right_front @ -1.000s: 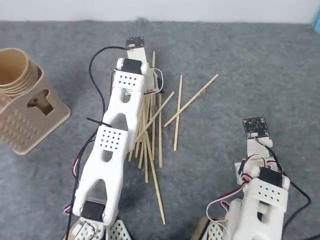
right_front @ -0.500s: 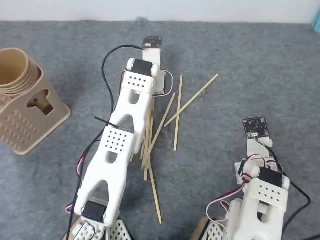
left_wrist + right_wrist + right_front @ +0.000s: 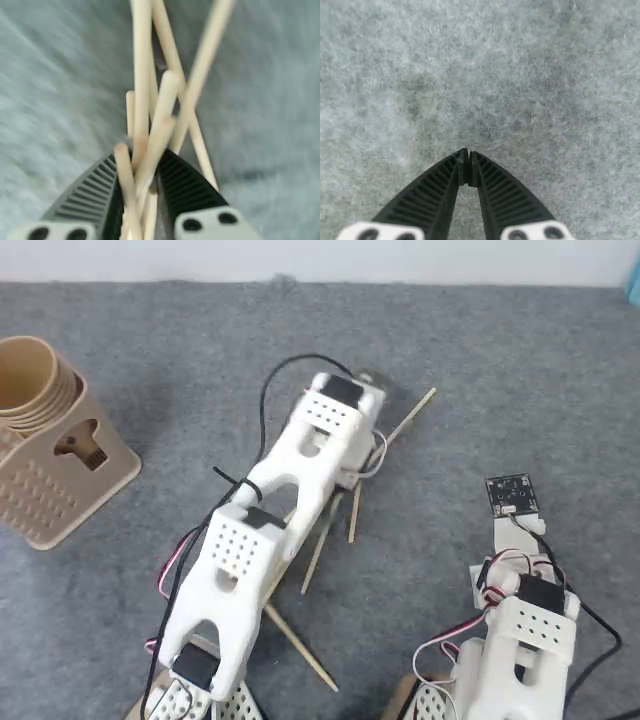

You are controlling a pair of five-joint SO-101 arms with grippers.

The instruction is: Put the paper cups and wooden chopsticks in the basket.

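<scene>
up close the left gripper (image 3: 142, 156) pinches a bundle of chopsticks (image 3: 141, 75), a grip its arm (image 3: 300, 455) hides from above.

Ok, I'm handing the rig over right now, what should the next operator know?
Left gripper: jaws shut on a bundle of wooden chopsticks.
Right gripper: jaws shut, empty, over the grey mat.
Done: paper cups sit stacked in the basket.
Left: bring the bundle to the basket, then collect the loose chopsticks lying on the mat.
</scene>
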